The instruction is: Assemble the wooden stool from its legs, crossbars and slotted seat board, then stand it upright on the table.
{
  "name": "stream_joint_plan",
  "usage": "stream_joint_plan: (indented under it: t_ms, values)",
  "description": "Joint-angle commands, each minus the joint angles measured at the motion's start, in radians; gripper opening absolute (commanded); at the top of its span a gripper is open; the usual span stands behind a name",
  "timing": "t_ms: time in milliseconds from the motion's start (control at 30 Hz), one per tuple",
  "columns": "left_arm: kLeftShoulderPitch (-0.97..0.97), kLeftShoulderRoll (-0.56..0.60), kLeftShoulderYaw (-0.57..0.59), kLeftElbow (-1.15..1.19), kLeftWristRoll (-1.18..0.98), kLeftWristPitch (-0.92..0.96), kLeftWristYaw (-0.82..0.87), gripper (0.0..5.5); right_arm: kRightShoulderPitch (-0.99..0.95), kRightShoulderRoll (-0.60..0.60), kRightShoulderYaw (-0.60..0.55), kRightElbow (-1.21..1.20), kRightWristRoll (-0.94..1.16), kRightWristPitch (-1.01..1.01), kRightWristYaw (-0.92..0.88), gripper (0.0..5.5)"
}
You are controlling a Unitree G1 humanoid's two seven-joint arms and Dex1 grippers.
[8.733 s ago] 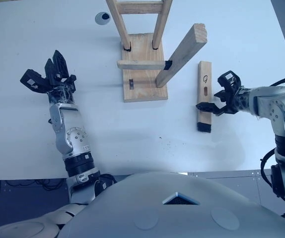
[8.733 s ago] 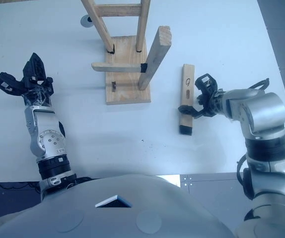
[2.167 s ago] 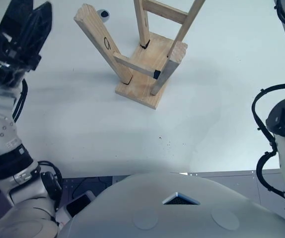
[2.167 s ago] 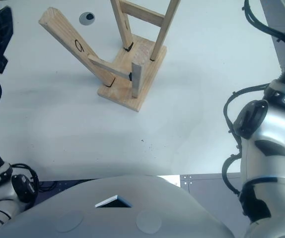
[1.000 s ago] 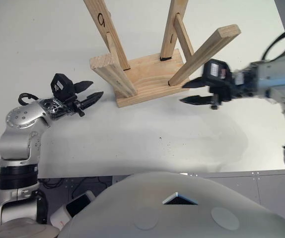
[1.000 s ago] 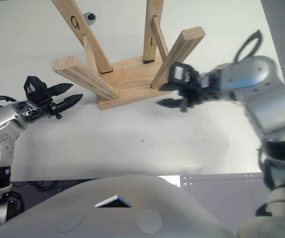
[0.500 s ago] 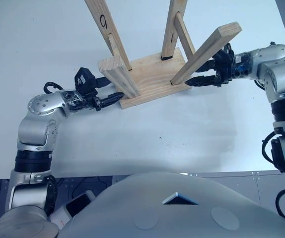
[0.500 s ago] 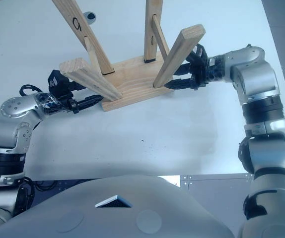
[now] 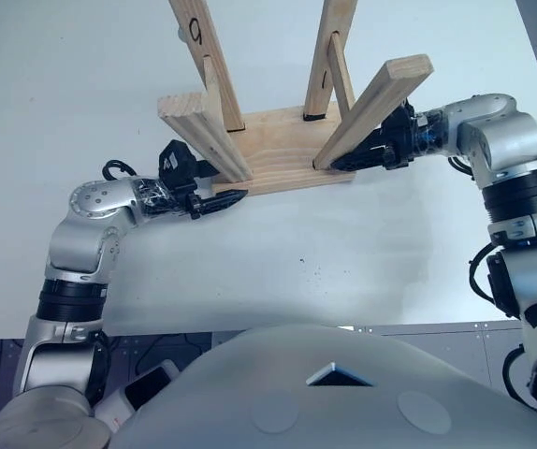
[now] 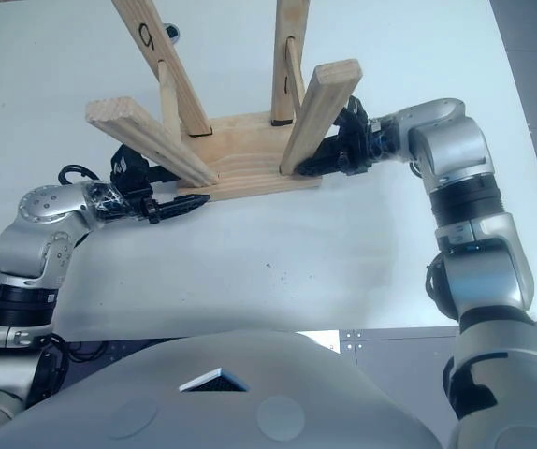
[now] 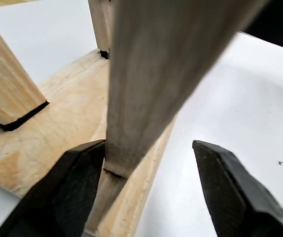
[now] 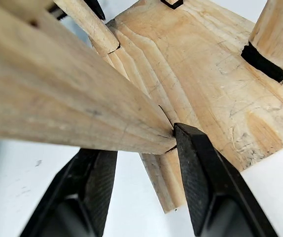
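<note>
The wooden stool stands upside down on the white table, its seat board (image 9: pixel 278 150) flat and its legs pointing up. Crossbars (image 9: pixel 341 75) join the legs in pairs. My left gripper (image 9: pixel 224 192) is low at the seat's left front corner, open, with its fingers (image 11: pixel 77 187) on either side of the left front leg (image 9: pixel 203 126) and a gap on one side. My right gripper (image 9: pixel 362 156) is at the base of the slanting right front leg (image 9: pixel 376 103). In the right wrist view its fingers (image 12: pixel 205 182) are around that leg's base.
A small dark round object (image 10: pixel 173 36) lies on the table behind the stool. Bare white tabletop (image 9: pixel 325 253) stretches between the stool and the near edge. Dark floor lies beyond the table's right edge.
Both grippers have closed in on the bases of the front legs. The stool has turned slightly and shifted left, its seat now lying squarer to me.
</note>
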Motion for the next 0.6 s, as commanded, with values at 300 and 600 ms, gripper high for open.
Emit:
stream_joint_plan:
  t_ms: [300,600]
  values:
    - [0.024,0.072,-0.018,-0.012,-0.051,0.218,-0.035,2.01,0.045,-0.084,0.065,-0.127,0.18,0.408,0.198,1.77]
    - [-0.24,0.037,0.269,0.06,-0.525,0.879,0.149,1.5,-0.048,0.003,-0.093,-0.103,0.412,0.908,0.04,1.31]
